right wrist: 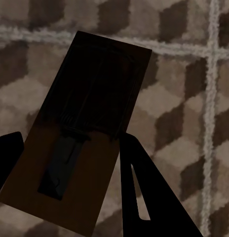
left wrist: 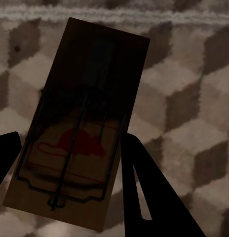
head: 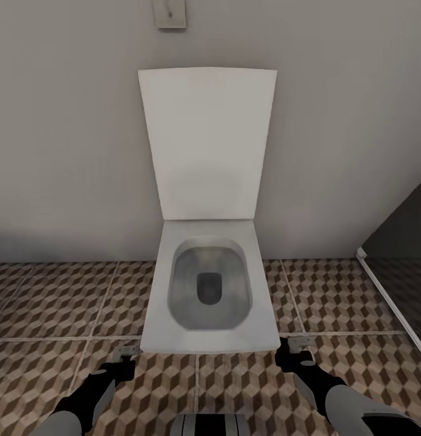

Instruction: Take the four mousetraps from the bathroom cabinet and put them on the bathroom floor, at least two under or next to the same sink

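Note:
Each wrist view shows a mousetrap held over the cube-patterned bathroom floor (head: 53, 303). My left gripper (left wrist: 70, 138) is shut on a tan mousetrap (left wrist: 80, 98) with dark wire and a red spot, its black fingers (left wrist: 144, 187) on the board's two long edges. My right gripper (right wrist: 70, 138) is shut on a darker-looking mousetrap (right wrist: 90, 98) in the same way. In the head view the left gripper (head: 124, 354) and right gripper (head: 298, 346) hang low over the tiles, either side of the toilet's front. The cabinet is out of view.
A white toilet (head: 207, 284) with its lid (head: 207, 145) raised stands straight ahead against a grey wall. A dark panel with a white floor rail (head: 389, 303) runs along the right. Tiled floor spreads left and right of the toilet.

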Robot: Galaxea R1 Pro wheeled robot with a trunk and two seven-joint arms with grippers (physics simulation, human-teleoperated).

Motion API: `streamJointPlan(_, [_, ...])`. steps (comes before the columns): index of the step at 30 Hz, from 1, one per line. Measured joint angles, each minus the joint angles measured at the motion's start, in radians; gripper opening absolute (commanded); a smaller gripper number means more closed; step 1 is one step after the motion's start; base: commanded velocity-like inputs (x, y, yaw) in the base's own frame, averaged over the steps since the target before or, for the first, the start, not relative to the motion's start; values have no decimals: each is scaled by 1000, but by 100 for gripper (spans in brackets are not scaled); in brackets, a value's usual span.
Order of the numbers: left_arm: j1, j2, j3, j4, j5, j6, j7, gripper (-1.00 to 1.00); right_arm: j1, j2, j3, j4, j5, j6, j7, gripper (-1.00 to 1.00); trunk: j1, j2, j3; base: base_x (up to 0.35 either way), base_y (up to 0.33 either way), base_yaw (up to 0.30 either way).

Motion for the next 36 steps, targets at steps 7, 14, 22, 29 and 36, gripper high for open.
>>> streamJointPlan(7, [0, 0, 0, 0, 0, 0, 0, -100, 0, 0, 0, 0, -1, -1, 0, -100, 0, 0, 0, 0, 0, 0])
streamJointPlan(14, [0, 0, 0, 0, 0, 0, 0, -100, 0, 0, 0, -1, 5, 1, 0, -100, 0, 0, 0, 0, 0, 0])
streamJointPlan(22, [0, -2, -1, 0, 0, 0, 0, -100, 0, -1, 0, -1, 7, 2, 0, -100, 0, 0, 0, 0, 0, 0])
streamJointPlan(29, [0, -3, -1, 0, -1, 0, 0, -100, 0, -2, 0, -1, 7, 1, 1, -100, 0, 0, 0, 6, 0, 0])
streamJointPlan(36, [0, -3, 0, 0, -1, 0, 1, -100, 0, -4, 0, -2, 7, -1, 7, -100, 0, 0, 0, 189, 0, 0])
